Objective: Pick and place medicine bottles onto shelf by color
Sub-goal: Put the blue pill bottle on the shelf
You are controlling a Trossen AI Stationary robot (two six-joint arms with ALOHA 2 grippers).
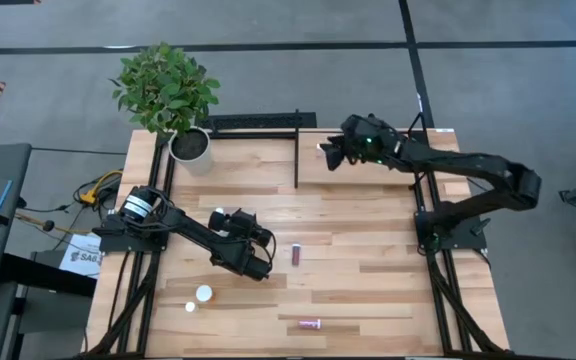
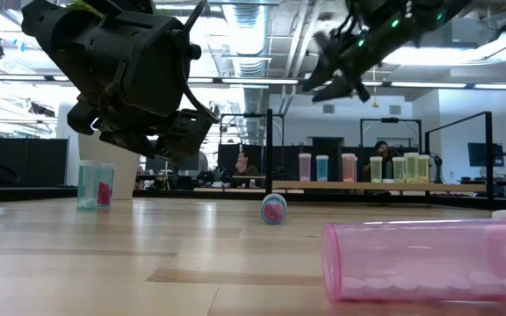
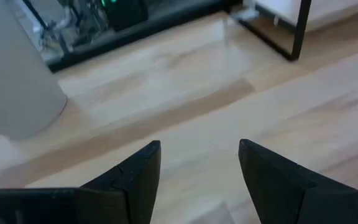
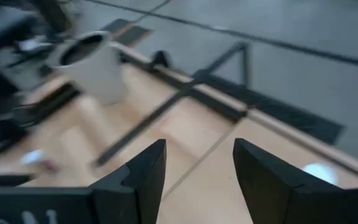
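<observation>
Right gripper [image 1: 326, 153] sits in the upper middle of the high view, over the shelf [image 1: 368, 172], the light-wood platform with a thin black frame at upper right of the table [image 1: 368, 290]. In the right wrist view its fingers [image 4: 138, 180] stand apart with nothing between them; only bare shelf wood shows in the gap.

Left gripper [image 1: 264, 262] is left of centre in the high view, low over the table. Left wrist view: fingers [image 3: 272, 180] spread, empty, plank surface beneath.

Bottles still on the table, high view:
- a small magenta bottle [image 1: 296, 253] lying at centre, just beside the left gripper
- a pink bottle [image 1: 310, 324] lying at lower centre
- a white-capped bottle [image 1: 204, 294] and a smaller white piece [image 1: 190, 307] at lower left

Low view: a row of upright bottles [image 2: 350, 167] on the shelf at right of centre, colours pinkish through pale green; exact tints hard to tell. The pink bottle [image 2: 429, 259] lies large in the lower right foreground.

Judgement: the right arm looks to be at the placing end of a cycle, hand empty over the shelf. Sorting is partly done, with several bottles outstanding.

Next move calls for: taking the magenta bottle, nearest the left gripper. It lies on its side, so the fingers must straddle the body across its short axis and close gently, since it could roll away.

The potted plant [image 1: 168, 95] at upper left is not involved.
</observation>
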